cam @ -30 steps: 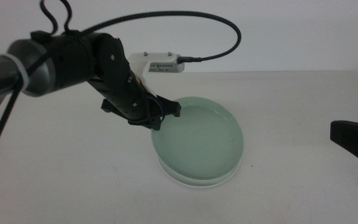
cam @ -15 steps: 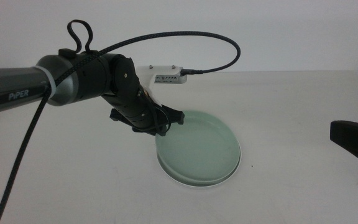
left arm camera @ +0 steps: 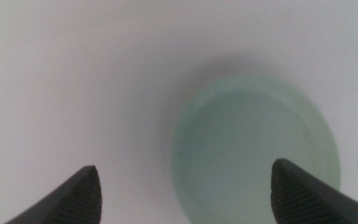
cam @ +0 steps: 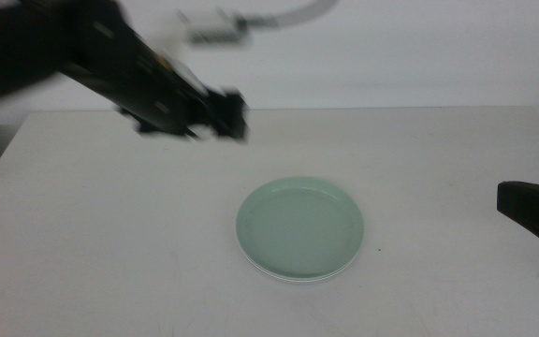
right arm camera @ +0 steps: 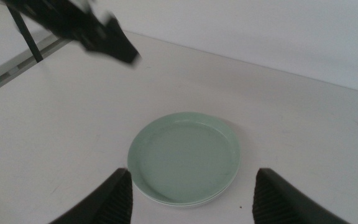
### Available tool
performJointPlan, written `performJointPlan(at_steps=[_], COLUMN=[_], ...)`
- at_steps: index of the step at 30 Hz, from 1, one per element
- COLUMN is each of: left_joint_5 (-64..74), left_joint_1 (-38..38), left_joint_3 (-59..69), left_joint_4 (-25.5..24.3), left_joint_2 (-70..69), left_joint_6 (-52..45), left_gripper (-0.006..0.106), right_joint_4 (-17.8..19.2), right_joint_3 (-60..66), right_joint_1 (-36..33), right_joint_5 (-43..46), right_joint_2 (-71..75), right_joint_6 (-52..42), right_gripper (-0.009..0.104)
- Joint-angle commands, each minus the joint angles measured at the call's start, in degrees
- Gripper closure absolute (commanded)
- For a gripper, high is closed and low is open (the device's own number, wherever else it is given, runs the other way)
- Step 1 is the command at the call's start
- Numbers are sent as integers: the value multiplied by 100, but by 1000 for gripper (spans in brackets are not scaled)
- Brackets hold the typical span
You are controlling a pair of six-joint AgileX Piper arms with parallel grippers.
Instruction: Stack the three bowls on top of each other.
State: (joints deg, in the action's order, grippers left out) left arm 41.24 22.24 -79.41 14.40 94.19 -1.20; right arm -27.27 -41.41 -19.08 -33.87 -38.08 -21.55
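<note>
The mint green bowl (cam: 299,227) lies flat in the middle of the table, on top of a stack; a thin white rim (cam: 293,277) of a bowl shows under its near edge. A grey bowl is hidden from every view. My left gripper (cam: 232,114) hangs blurred above the table, up and to the left of the stack, its jaws wide open and empty. Its wrist view looks down on the green bowl (left arm camera: 253,149) from well above. My right gripper (cam: 531,201) waits at the right edge, open, facing the green bowl (right arm camera: 184,155).
The white table (cam: 110,234) spreads around the stack on all sides. The left arm's dark body and cable cross the upper left, and show as a dark shape (right arm camera: 104,37) in the right wrist view. A pale wall stands behind the table's far edge.
The left gripper has let go of the green bowl's rim and risen away up and to the left. The bowl, tilted a second ago, now lies flat on the stack. The right arm is still.
</note>
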Motion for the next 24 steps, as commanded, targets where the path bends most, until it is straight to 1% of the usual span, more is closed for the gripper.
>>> performJointPlan(at_steps=[1, 9, 14, 18, 20, 24], left_joint_5=[-6, 588, 754, 833, 780, 381], left_joint_1=[-251, -1244, -1731, -1885, -1885, -1885], left_joint_3=[-198, -198, -198, -41, 159, 864], left_joint_4=[-89, -744, -828, -872, -958, -972], left_joint_2=[-688, -1814, -2247, -2539, -2707, -3158], left_joint_6=[11, 25, -29, -29, -21, -10], left_gripper=[-2, -2, -2, -2, -2, -2], right_joint_4=[-69, -69, -69, -74, -61, -91], right_joint_3=[-138, -138, -138, -138, -138, -143], right_joint_1=[3, 3, 3, 3, 3, 3], right_joint_5=[348, 348, 348, 376, 550, 665], right_joint_2=[6, 6, 6, 6, 6, -11], right_joint_6=[-47, -47, -47, -41, -41, 73], right_gripper=[46, 46, 46, 45, 45, 45])
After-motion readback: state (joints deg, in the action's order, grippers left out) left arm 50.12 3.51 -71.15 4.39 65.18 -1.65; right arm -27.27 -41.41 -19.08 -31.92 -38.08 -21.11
